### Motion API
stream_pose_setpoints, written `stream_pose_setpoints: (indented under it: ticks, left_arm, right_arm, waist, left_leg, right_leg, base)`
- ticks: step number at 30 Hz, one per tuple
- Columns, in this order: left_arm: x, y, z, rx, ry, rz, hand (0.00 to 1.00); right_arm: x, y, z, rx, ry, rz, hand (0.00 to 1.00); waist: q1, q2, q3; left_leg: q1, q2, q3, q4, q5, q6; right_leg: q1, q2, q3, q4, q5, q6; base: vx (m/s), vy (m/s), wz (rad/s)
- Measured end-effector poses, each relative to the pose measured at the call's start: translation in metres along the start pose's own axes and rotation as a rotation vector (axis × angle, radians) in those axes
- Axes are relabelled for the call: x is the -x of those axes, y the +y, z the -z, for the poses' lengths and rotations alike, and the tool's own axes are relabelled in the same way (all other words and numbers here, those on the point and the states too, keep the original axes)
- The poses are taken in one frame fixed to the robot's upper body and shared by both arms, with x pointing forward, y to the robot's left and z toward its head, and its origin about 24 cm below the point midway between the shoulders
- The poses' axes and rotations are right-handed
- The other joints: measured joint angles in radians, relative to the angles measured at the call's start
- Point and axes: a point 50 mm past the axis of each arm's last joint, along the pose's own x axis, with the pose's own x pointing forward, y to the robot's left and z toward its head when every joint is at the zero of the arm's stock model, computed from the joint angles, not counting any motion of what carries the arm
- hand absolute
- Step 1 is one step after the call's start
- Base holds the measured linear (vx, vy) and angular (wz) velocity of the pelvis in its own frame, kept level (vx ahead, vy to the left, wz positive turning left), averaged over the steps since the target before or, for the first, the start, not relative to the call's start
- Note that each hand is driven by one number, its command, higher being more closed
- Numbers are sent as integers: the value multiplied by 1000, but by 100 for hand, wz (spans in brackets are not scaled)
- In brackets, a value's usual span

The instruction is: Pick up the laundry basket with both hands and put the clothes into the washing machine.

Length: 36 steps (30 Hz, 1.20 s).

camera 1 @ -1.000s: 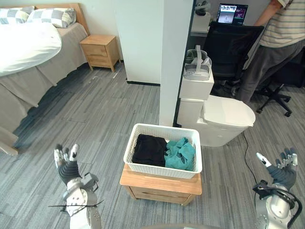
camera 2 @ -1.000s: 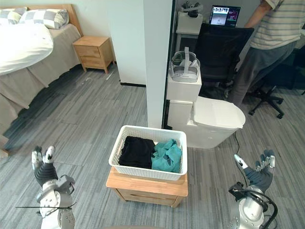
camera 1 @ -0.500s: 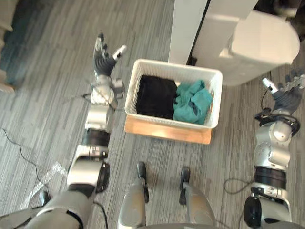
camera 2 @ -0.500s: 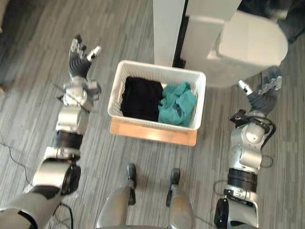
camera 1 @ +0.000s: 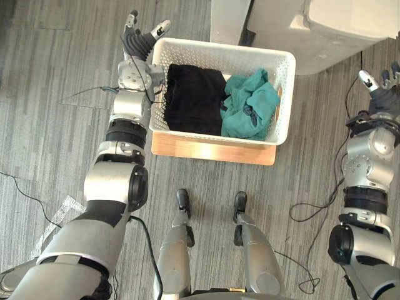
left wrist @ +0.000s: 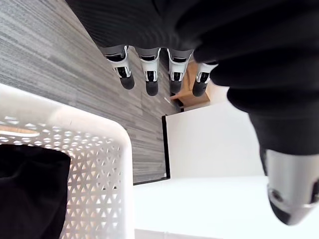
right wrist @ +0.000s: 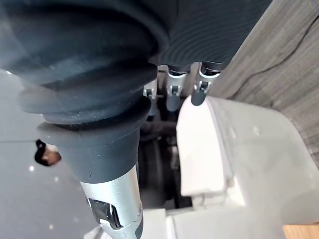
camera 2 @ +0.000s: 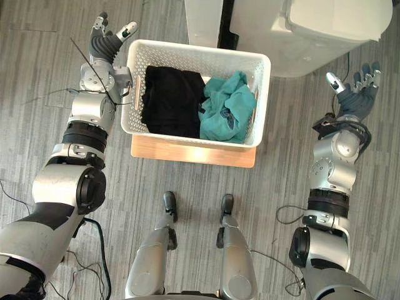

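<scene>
Looks like stiff lattice-plastic laundry basket (camera 1: 219,50), light with soft clothes (camera 1: 190,100); take under short-end rims. Left hand (camera 1: 139,42) splayed just beside one end, right hand (camera 1: 381,92) splayed, well apart.

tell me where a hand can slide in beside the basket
Bare grey plank floor lies between the white lattice plastic basket and the right hand. Tight on the left: the left hand sits by the rim. The white toilet crowds the far side.

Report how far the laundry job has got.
Done: nothing; the white lattice laundry basket sits on the low wooden stand, black and teal clothes inside. In hand: open left hand beside its corner, open right hand well clear. Left: grip, lift, load.
</scene>
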Motion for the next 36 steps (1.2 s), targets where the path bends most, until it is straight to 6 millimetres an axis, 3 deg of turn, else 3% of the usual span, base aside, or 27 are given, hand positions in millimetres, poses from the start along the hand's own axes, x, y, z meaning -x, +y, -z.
stream_pose_setpoints:
  ticks: [6, 10, 15, 19, 26, 31, 32, 36]
  left_arm:
    - [-3, 1, -5, -44, 0, 6, 0]
    - [-6, 7, -12, -111, -29, 6, 0]
    - [-10, 25, -12, -231, -40, 21, 0]
    - [-11, 51, -11, -298, -44, -35, 0]
    - [-4, 64, 8, -384, -42, -23, 0]
    - [1, 56, 9, -452, -70, 165, 0]
    - [6, 53, 5, -530, -117, 262, 0]
    - [11, 51, 13, -661, -103, 379, 0]
  right_arm:
    - [-10, 23, 18, -180, 134, -125, 0]
    - [-14, 27, 32, -228, 239, -164, 0]
    - [-14, 28, 50, -165, 365, -228, 0]
    - [-7, 29, 64, -129, 436, -261, 0]
    - [0, 14, 77, 113, 491, -311, 0]
    - [6, -1, 86, 276, 546, -335, 0]
    - [7, -8, 89, 350, 566, -356, 0]
    - [7, -22, 90, 522, 595, -364, 0]
  waist:
    - [-3, -5, 7]
    - [-5, -5, 7]
    - [0, -4, 7]
    - [1, -4, 7]
    - [2, -4, 7]
    - [2, -4, 7]
    - [6, -4, 7]
    - [7, -3, 7]
  left_leg:
    - [-36, 0, 5, -47, 49, -8]
    - [-48, 3, -10, -110, 98, -16]
    - [-76, 3, -35, -121, 120, -12]
    - [-83, 0, -46, -121, 125, -16]
    - [-89, 1, -64, -122, 135, -30]
    - [-105, 1, -84, -123, 136, -29]
    - [-108, 1, -86, -124, 136, -29]
    - [-110, -3, -86, -125, 136, -29]
  right_leg:
    - [-40, 6, 1, -36, 13, 1]
    - [-63, 15, -21, -41, 17, -5]
    - [-80, 14, -47, -41, 18, -7]
    - [-80, 10, -58, -40, 18, -7]
    - [-75, 12, -75, -40, 18, -8]
    - [-76, 12, -98, -40, 16, -9]
    - [-77, 10, -101, -40, 16, -9]
    - [-77, 4, -104, -42, 16, -9]
  base:
    - [-53, -23, -2]
    - [-39, -28, 14]
    - [-17, -14, 14]
    - [19, -12, 8]
    - [23, -19, 7]
    - [7, -15, 12]
    - [11, -12, 8]
    - [11, -2, 2]
